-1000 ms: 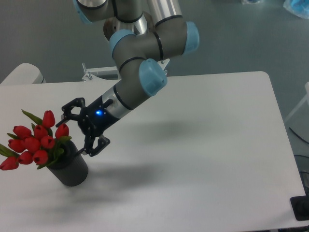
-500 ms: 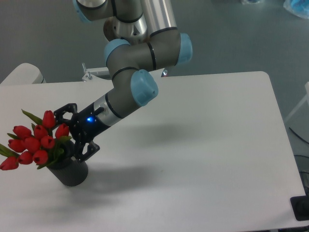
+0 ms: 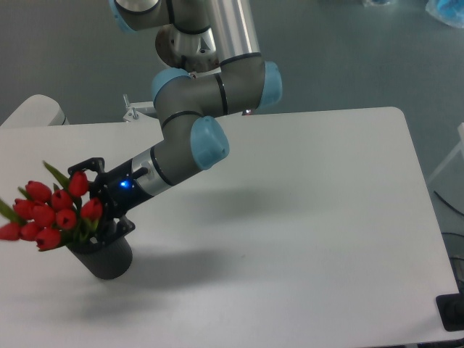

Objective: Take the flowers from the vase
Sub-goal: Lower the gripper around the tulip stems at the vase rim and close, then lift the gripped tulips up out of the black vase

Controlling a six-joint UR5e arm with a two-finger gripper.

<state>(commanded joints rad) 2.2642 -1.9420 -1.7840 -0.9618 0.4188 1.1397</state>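
Observation:
The flowers, a bunch of red tulip buds with green leaves, lean out to the left from the vase, a short black cylinder at the table's front left. My gripper comes in from the right at the level of the buds, just above the vase's rim. It is open, one finger behind the bunch and the other in front near the rim, with the rightmost buds between them. The stems are hidden by the buds and the gripper.
The white table ends at the right at about x 600. A white rounded piece sits at the back left, a small metal bracket behind the arm, and a black object at the lower right corner.
My gripper has moved left and slightly down, from beside the vase to around the right side of the bunch. The flowers have been nudged a little to the left.

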